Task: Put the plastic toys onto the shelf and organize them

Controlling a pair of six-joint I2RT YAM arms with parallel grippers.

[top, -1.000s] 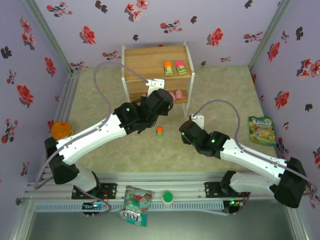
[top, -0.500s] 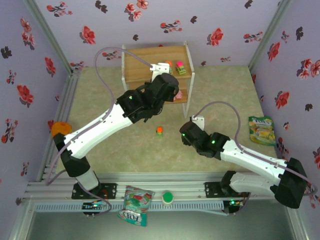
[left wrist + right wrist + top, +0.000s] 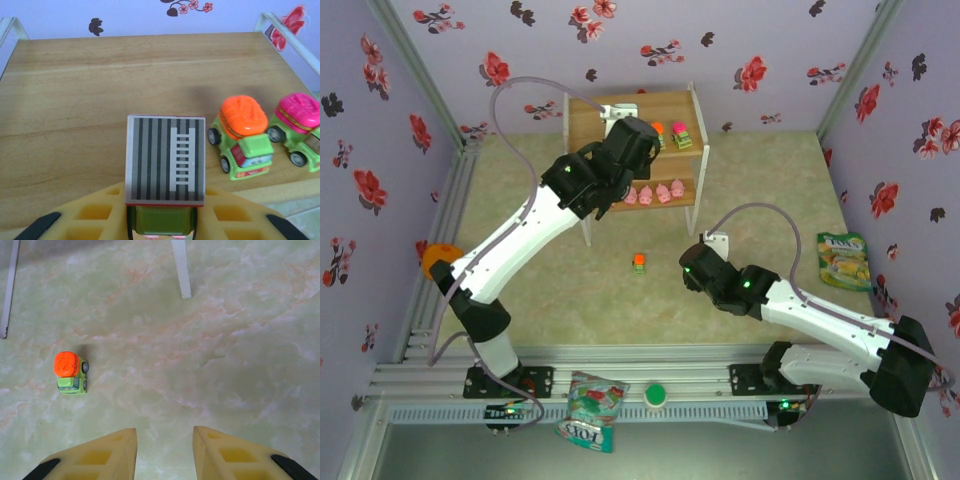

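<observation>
So the left end effector (image 3: 161, 215) was clamped tight on a green ladder-roof car (image 3: 165, 159), holding it over the top board of the shelf (image 3: 75, 100). Couldn't tell if the wheels were touching down. Just to its right, the orange-top car (image 3: 243, 136) and the pink-top car (image 3: 299, 129) were parked side by side. A row of pink pigs (image 3: 663, 191) sat on the lower tier. The right end effector (image 3: 164, 450) hung over the counter (image 3: 240, 350), fingers part-way apart with nothing between them. The loose car (image 3: 70, 372) sat on the counter to its left, near the shelf.
</observation>
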